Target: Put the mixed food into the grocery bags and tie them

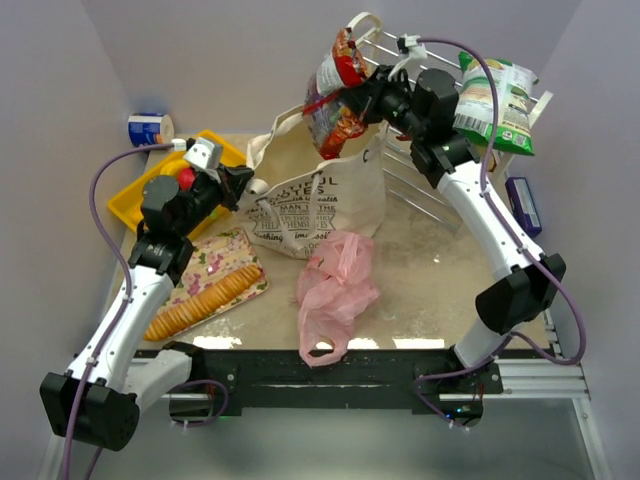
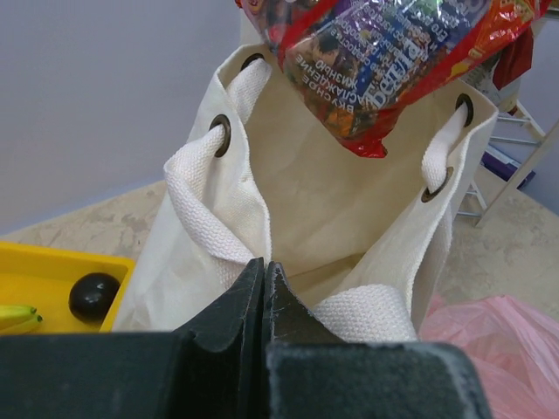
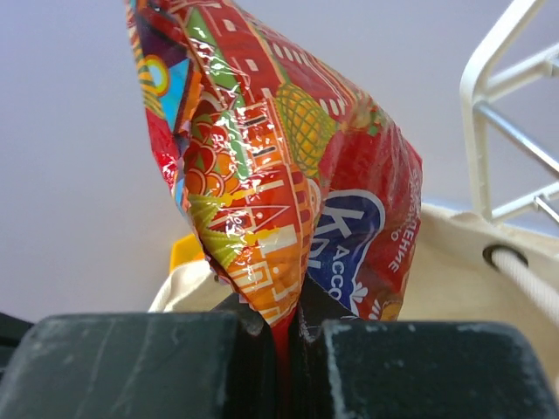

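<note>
The cream canvas tote [image 1: 320, 200] stands open mid-table. My left gripper [image 1: 243, 185] is shut on its near left rim; in the left wrist view the jaws [image 2: 264, 266] meet at the canvas [image 2: 332, 192] between the rope handles. My right gripper [image 1: 362, 95] is shut on the red candy packet [image 1: 338, 95] and holds it by its middle above the tote's mouth; it also shows in the right wrist view [image 3: 279, 175] and the left wrist view [image 2: 384, 61]. The pink plastic bag [image 1: 335, 285] lies crumpled in front of the tote. The green-and-white chip packet [image 1: 495, 100] rests on the wire rack.
A yellow tray [image 1: 140, 195] at the left holds a red apple [image 1: 185, 178], a dark fruit [image 2: 94, 295] and a banana [image 2: 17, 316]. A tan cracker sleeve [image 1: 205, 300] lies on a floral mat. A blue-and-white can [image 1: 148, 130] stands far left. A white wire rack [image 1: 420, 190] stands at the back right.
</note>
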Controlling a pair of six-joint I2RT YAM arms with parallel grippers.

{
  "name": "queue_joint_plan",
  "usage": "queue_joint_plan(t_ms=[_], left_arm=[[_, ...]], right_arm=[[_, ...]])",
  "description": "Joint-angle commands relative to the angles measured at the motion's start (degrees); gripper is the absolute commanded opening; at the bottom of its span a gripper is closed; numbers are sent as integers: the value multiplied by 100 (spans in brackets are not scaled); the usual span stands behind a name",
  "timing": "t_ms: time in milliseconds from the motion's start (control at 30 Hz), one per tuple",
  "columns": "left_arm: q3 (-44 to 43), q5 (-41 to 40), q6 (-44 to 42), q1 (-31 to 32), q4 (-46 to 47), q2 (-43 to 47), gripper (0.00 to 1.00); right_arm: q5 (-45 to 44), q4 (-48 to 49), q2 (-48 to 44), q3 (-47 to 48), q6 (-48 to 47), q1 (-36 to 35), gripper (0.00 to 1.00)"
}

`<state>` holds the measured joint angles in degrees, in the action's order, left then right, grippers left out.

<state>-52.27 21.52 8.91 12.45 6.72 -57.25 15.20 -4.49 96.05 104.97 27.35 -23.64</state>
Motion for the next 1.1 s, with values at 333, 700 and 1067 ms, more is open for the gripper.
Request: queue_joint_plan(t_ms=[333,700,1067], left_arm=[[-46,-227,-170,30,234,-13,0],[-29,-1112,-223,30,49,-137,0],[-47,-579,-161,21,171,-207,0]], right_arm=[[-26,-1156,-1045,-865,-450,-62,0],[-1361,-2337,-1308,-740,-214,-905,0],[-1720,-2451,-1125,-829,-28,-1099,0]])
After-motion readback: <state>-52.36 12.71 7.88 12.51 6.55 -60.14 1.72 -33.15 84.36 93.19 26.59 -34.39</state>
